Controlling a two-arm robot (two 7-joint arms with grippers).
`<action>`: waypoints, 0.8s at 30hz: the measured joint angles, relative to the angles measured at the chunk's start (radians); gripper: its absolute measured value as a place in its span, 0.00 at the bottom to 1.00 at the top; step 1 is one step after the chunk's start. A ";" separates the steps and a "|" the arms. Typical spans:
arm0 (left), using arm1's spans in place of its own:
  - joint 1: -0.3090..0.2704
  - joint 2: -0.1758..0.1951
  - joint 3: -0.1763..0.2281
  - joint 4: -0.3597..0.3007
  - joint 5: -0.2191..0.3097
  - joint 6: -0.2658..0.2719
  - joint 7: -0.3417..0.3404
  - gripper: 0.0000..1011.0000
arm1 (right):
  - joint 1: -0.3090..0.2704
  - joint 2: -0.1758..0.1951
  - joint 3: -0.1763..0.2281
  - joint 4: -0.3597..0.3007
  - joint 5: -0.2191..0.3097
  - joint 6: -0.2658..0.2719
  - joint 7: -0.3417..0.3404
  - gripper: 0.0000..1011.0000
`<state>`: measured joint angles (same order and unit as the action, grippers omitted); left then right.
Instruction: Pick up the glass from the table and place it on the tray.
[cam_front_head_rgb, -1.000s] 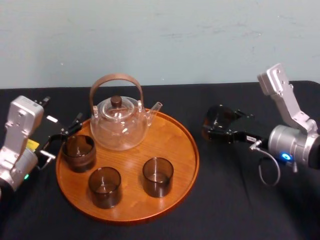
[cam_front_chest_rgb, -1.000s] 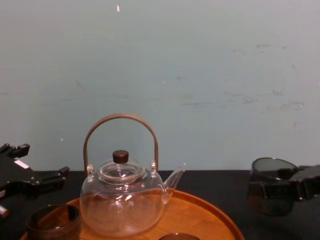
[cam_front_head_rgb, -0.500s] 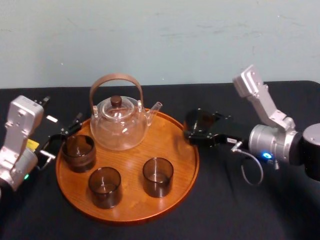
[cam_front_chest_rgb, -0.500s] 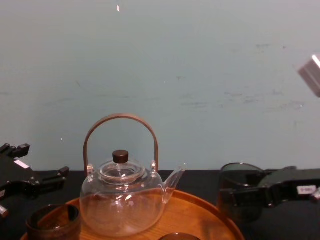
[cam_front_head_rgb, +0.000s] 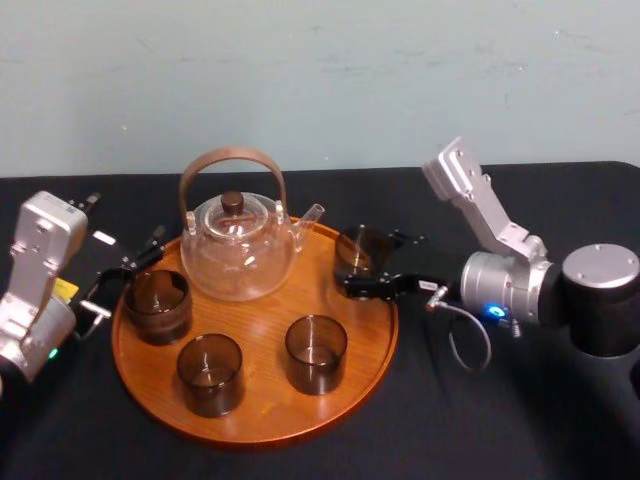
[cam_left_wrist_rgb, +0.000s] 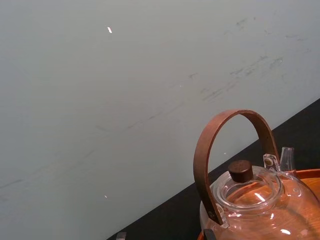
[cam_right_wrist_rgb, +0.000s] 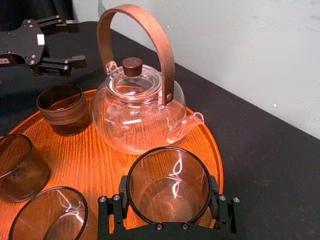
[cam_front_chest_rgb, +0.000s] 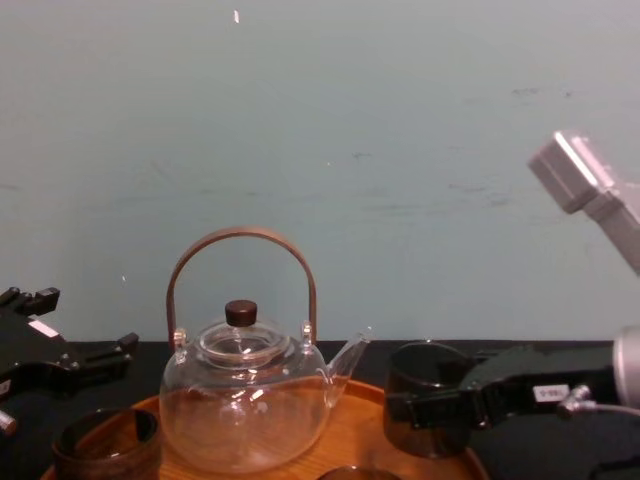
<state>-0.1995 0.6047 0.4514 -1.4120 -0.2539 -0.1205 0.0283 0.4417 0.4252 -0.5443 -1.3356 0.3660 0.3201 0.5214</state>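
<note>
Currently the right gripper (cam_front_head_rgb: 364, 266) is clamped on the glass (cam_front_head_rgb: 357, 244), with its fingers on opposite outer sides of it. The glass stands upright over the tray (cam_front_head_rgb: 250, 422), just inside the tray's right rim and near the teapot (cam_front_head_rgb: 240, 248) spout. Contact with the tray cannot be determined. The left gripper (cam_front_head_rgb: 120, 272) is just off the tray's left rim, over the table (cam_front_head_rgb: 480, 420), fingers apart and empty.
</note>
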 joint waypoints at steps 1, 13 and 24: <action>0.000 0.000 0.000 0.000 0.000 0.000 0.000 0.99 | 0.002 -0.003 -0.002 0.005 -0.001 -0.001 0.000 0.90; 0.000 0.000 0.000 0.000 0.000 0.000 0.000 0.99 | 0.042 -0.046 -0.032 0.092 -0.020 -0.025 0.008 0.90; 0.000 0.000 0.000 0.000 0.000 0.000 0.000 0.99 | 0.070 -0.080 -0.042 0.173 -0.032 -0.047 0.020 0.90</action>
<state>-0.1995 0.6047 0.4514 -1.4120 -0.2539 -0.1205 0.0283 0.5113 0.3456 -0.5859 -1.1628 0.3337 0.2726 0.5416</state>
